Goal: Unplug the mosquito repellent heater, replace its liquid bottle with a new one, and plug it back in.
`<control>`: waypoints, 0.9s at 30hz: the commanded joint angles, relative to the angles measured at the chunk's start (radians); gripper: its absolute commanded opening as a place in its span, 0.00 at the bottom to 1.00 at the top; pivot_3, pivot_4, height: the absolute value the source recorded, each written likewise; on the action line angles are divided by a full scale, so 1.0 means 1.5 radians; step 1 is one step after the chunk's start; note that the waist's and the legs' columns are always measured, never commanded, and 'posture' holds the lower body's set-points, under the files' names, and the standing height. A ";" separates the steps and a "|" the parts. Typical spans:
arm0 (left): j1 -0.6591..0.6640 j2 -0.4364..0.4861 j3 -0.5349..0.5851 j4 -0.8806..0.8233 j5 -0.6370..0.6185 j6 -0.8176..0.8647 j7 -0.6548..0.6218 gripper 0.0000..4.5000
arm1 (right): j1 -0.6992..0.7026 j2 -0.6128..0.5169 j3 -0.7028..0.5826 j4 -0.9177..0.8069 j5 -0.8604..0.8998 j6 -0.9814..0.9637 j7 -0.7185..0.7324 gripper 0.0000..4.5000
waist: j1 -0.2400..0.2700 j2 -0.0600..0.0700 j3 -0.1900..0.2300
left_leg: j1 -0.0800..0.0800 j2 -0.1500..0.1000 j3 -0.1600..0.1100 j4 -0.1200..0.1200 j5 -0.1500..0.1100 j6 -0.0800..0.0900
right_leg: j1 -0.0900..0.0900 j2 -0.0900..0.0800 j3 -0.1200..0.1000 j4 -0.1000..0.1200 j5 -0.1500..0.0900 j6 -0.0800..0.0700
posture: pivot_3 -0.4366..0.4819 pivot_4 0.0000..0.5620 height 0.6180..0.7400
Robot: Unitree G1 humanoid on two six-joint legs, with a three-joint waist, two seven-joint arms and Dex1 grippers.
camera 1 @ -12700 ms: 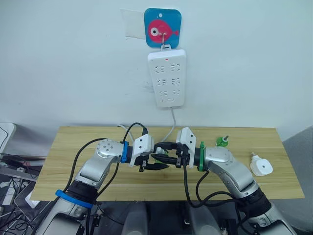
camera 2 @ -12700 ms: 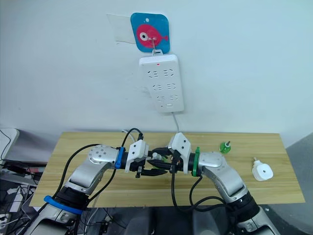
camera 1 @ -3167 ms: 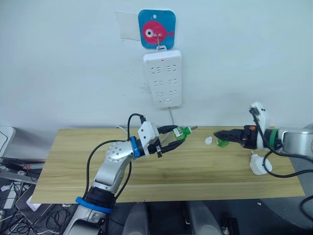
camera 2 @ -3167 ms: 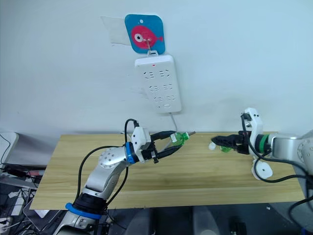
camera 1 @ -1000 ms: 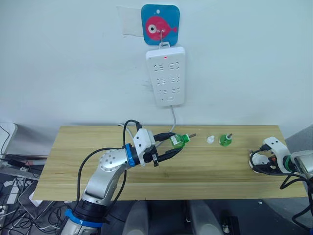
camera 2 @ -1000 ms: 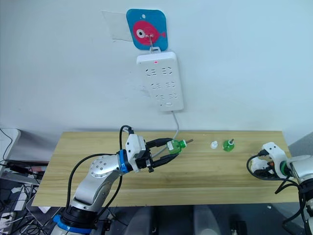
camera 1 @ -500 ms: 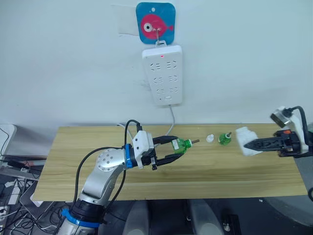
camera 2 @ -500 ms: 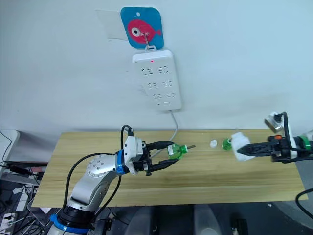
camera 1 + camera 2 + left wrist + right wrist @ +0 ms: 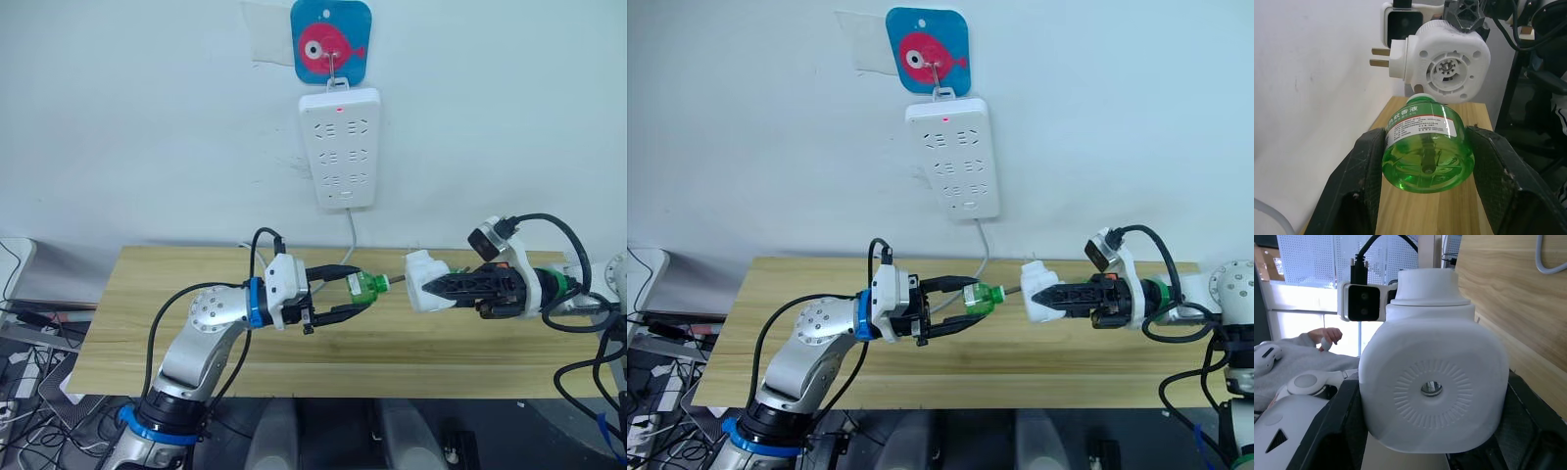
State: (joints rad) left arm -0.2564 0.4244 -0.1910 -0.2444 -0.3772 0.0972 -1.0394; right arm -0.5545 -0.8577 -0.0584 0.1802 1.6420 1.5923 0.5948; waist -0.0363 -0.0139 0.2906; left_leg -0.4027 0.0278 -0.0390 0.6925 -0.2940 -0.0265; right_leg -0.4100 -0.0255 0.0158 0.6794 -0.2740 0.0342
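Left eye view shows my left gripper (image 9: 343, 294) pinching the new bottle (image 9: 364, 284), wick nearly touching the heater (image 9: 424, 281) clamped in my right gripper (image 9: 438, 287), below the power strip (image 9: 341, 147): unplugged, insertion and replugging remain.

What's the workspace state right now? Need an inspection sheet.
Surface: wooden table.
Job's things: green bottle held in air, wick aimed at the white heater, a small gap between them.
Clutter: old green bottle on the table, partly hidden.
Claws: left claw shut on the bottle; right claw shut on the heater.
Cables: grey cord hangs from the power strip.
Surroundings: white wall, fish hook plate.
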 commanded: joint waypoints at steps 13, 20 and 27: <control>-0.001 -0.004 -0.023 -0.064 -0.026 0.007 -0.009 0.50 | 0.019 -0.061 0.039 0.018 0.194 -0.070 -0.143 0.66 | 0.002 0.000 0.000 | 0.000 0.000 0.000 0.000 0.000 0.000 | 0.000 0.001 0.000 0.000 0.000 0.000 | 0.41 0.46 1.00; -0.010 -0.013 -0.031 -0.054 -0.022 0.002 -0.008 0.50 | 0.024 -0.059 0.055 -0.013 0.220 -0.081 -0.148 0.66 | 0.002 0.000 0.000 | 0.000 0.000 0.000 0.000 0.000 0.000 | 0.000 0.001 0.000 0.000 0.000 0.000 | 0.41 0.46 1.00; -0.009 -0.013 -0.031 -0.053 -0.024 -0.002 -0.014 0.50 | 0.034 -0.075 0.062 -0.045 0.220 -0.063 -0.104 0.66 | 0.002 0.000 0.000 | 0.000 0.000 0.000 0.000 0.000 0.000 | 0.000 0.001 0.000 0.000 0.000 0.000 | 0.41 0.44 1.00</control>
State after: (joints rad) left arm -0.2675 0.4134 -0.2270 -0.2948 -0.3951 0.1051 -1.0568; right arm -0.5034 -0.9629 0.0330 0.1634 1.9265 1.4792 0.3959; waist -0.0332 -0.0139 0.2905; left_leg -0.4029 0.0285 -0.0387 0.6923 -0.2940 -0.0266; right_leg -0.4106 -0.0240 0.0159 0.6791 -0.2740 0.0343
